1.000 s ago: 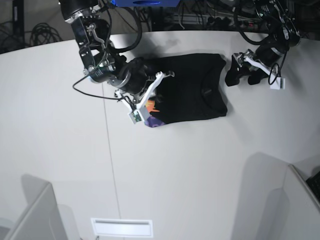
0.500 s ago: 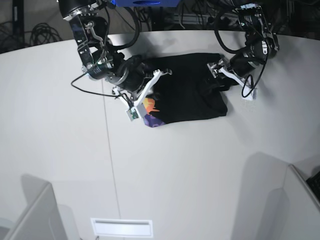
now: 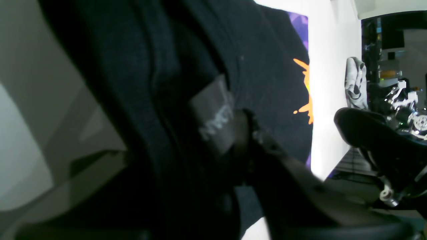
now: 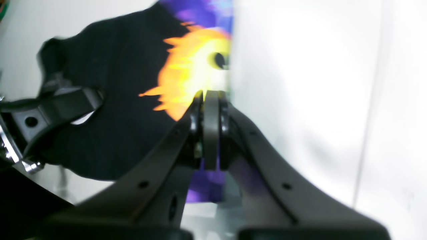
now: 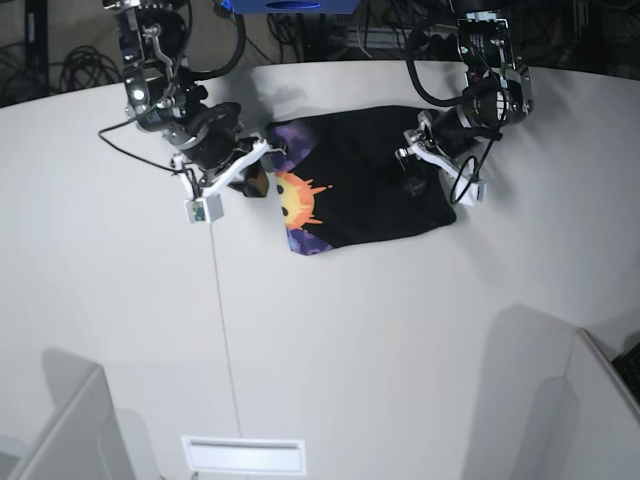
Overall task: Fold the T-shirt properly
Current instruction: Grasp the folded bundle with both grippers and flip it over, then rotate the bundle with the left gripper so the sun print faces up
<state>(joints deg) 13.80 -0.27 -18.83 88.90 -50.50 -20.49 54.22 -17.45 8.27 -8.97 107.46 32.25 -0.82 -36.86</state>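
- A white table (image 5: 330, 350) with a curved far edge is seen; dark cabling and equipment lie behind it.
- The T-shirt (image 5: 370, 180) is folded into a compact bundle near the far edge, its sun print turned up at one end.
- The right gripper (image 5: 250, 180) is pressed together beside the print.
- The left gripper (image 5: 412, 180) is set at the collar; its grip cannot be told.

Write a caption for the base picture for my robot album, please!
Two robot arms work on a black T-shirt with a sun-face print, folded up on the white table.
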